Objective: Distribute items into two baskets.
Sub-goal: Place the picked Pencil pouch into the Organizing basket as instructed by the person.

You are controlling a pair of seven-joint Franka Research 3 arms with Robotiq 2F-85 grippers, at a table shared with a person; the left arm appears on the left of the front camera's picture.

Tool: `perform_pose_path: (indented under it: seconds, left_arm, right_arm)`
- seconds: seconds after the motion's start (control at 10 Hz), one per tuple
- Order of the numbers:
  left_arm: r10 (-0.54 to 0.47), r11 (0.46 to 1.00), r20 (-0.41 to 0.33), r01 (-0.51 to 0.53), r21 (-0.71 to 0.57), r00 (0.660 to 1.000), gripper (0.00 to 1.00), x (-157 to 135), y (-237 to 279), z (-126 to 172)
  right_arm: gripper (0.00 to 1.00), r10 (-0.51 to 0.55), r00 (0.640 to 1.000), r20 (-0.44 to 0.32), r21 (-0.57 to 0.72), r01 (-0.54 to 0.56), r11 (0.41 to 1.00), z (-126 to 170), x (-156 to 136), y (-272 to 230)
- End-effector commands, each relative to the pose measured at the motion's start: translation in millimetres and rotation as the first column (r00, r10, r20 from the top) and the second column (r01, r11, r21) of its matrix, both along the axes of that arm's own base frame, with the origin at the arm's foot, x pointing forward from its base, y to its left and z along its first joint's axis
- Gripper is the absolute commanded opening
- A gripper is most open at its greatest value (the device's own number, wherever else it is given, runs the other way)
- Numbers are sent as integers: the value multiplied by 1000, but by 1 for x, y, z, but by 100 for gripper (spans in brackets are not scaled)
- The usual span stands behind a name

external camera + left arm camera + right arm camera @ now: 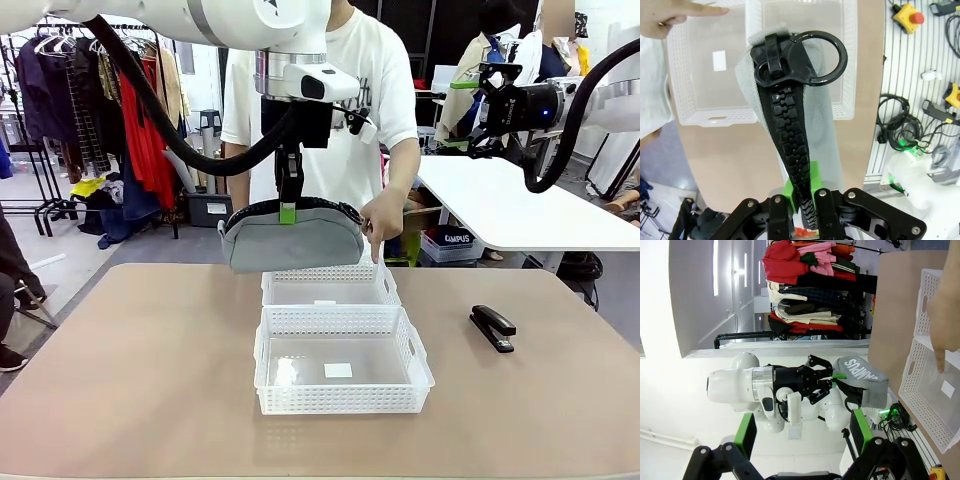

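My left gripper [288, 212] is shut on the black zipper edge of the grey pouch [290, 245], which hangs in the air above the table by the left edge of the near basket. The larger basket [340, 398] stands just in front of the far, smaller one, with nothing in it. In the left wrist view the pouch [827, 145] dangles from my pads [815, 172], its zipper ring at one end, with both baskets [700, 117] beyond. A person's hand [380, 218] points down at the far basket. The black stapler [493, 327] lies on the table to the right. My right gripper [483, 110] is open, high at the right.
The tan table [130, 370] has free room left and right of the baskets. The right wrist view shows the left arm with the pouch [860, 375], the baskets [932, 405] and the person's hand [950, 305]. A white table [520, 215] stands behind on the right.
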State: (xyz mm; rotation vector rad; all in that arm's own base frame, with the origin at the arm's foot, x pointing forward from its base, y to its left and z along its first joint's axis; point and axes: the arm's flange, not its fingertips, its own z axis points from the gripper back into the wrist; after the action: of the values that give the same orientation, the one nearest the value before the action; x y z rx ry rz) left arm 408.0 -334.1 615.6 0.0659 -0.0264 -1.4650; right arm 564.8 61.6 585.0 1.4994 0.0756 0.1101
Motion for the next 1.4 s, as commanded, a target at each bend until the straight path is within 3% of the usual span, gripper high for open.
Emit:
perform_pose_path:
  seconds: [0.0, 0.2, 0.6, 1.0, 1.1, 1.3]
  left_arm:
    - [-35, 999, -75, 35, 3, 997, 0, -6, -12, -3]
    - [-20, 1000, -63, 21, 21, 998, 0, -12, -35, -23]
    - [29, 998, -91, -35, -61, 995, 0, -13, -66, -71]
    - [82, 997, -128, -83, -5, 988, 0, -4, -91, -119]
    - [138, 990, -138, -138, 6, 981, 0, -1, -97, -132]
    - [87, 996, -133, -86, 18, 987, 0, 4, -97, -156]
  right_arm:
    - [100, 1, 1000, 4, 2, -1, 1000, 2, -1, 0]
    - [100, 1, 1000, 4, 2, -1, 1000, 2, -1, 0]
    - [100, 1, 1000, 4, 2, -1, 1000, 2, -1, 0]
    - [100, 1, 1000, 4, 2, -1, 1000, 2, -1, 0]
    - [100, 1, 1000, 4, 2, -1, 1000, 2, -1, 0]
    - [100, 1, 1000, 4, 2, -1, 1000, 2, -1, 0]
